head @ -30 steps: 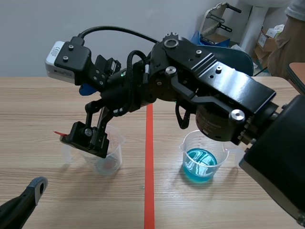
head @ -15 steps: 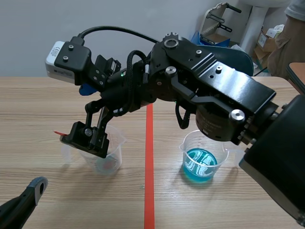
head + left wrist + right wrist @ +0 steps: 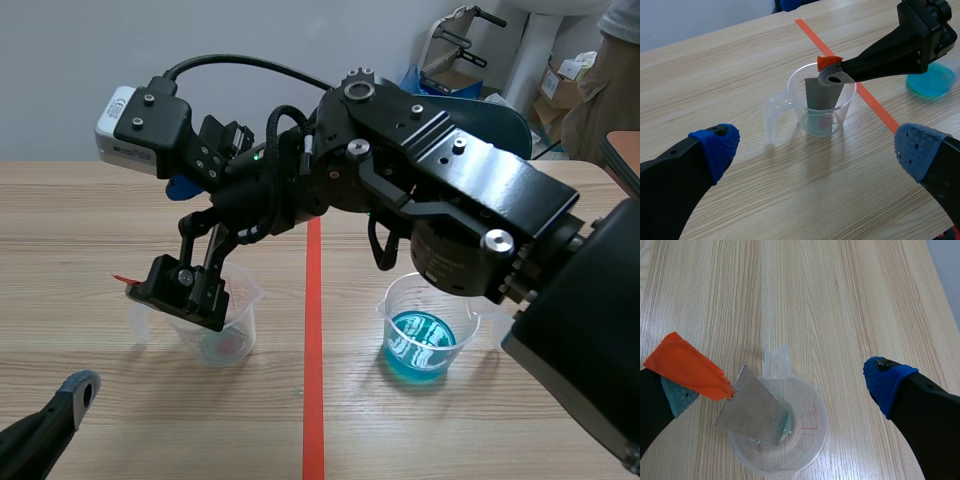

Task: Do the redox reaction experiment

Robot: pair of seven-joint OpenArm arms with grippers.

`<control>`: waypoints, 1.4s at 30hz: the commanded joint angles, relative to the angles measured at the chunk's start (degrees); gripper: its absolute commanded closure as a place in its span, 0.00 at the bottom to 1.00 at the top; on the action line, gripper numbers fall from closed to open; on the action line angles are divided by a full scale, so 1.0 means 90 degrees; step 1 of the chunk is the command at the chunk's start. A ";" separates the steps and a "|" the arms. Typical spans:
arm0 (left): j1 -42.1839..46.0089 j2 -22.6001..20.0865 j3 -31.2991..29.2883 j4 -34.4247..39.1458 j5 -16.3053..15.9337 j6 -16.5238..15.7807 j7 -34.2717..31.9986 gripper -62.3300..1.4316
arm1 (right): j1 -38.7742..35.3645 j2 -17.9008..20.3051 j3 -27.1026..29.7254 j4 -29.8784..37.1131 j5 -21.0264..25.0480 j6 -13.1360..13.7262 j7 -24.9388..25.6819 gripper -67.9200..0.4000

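The right claw (image 3: 782, 382) is spread wide. One finger carries a grey-green pad (image 3: 682, 395) with an orange piece (image 3: 687, 367) over its tip, and the other finger, with its blue pad (image 3: 887, 380), stands well apart from it, so nothing is pinched between them. A thin metal plate (image 3: 752, 412) meets the orange piece at one upper corner. It slants down into the clear cup (image 3: 805, 117), with its lower edge near the bottom. I cannot tell for sure whether the plate hangs from the orange piece or only leans against it, because the contact is very small in both wrist views. Over the last second nothing has changed. The right arm, which reaches across the red tape line (image 3: 313, 350) to the far side of the table (image 3: 80, 200), has kept the same pose, and the plate and the cup have not shifted. I take this stillness as a pause at the end of a step: the plate seems to be delivered into the cup and the claw is already opened, so the next move is probably to lift the arm away without pulling the plate out. The cup of blue liquid (image 3: 420, 345) stands on the other side of the tape line, untouched, and I suppose it must meet the plate later for the reaction. The left claw (image 3: 817, 147) is also spread. It waits low and near the clear cup, and it holds nothing.
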 commanded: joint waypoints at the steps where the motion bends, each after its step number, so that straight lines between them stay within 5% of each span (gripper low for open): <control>1: -0.0022 0.0019 0.0032 0.0083 -0.0015 -0.0007 -0.0087 0.00 | 0.0148 -0.0017 0.0005 0.0080 0.0068 0.0073 0.0041 0.00; 30: -0.0019 0.0017 0.0032 0.0083 -0.0015 -0.0007 -0.0073 0.00 | 0.0143 0.0053 0.0005 0.0124 0.0311 0.0073 0.0051 0.00; 42: -0.0019 0.0019 0.0032 0.0083 -0.0015 -0.0007 -0.0066 0.00 | -0.0151 0.0765 0.0007 0.1190 0.0940 0.0073 0.0097 0.00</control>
